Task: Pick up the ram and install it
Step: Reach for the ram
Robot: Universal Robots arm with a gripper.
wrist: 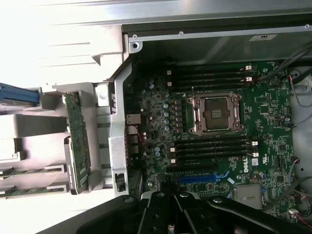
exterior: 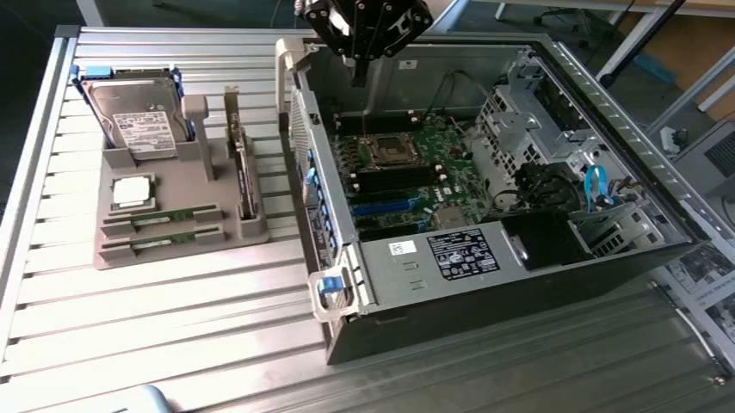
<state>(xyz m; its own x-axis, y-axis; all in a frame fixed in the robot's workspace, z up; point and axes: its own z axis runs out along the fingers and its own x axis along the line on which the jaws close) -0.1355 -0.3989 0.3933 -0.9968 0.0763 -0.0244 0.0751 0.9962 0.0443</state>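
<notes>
The table (exterior: pixel 172 301) is ribbed, dull silver metal, and the holder (exterior: pixel 189 185) on it looks like matt grey plastic. The case (exterior: pixel 391 280) is smooth grey sheet metal. The ram (exterior: pixel 163 215) is matt green board, and the drive (exterior: pixel 138 120) is shiny metal with a paper label.

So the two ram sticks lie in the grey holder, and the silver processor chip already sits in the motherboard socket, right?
No. The wrist view shows the socket empty; in the exterior view the silver processor chip lies on the grey holder, near the two ram sticks.

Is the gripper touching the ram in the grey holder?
Apart. The exterior view shows the gripper above the computer case, far from the ram in its holder.
</notes>
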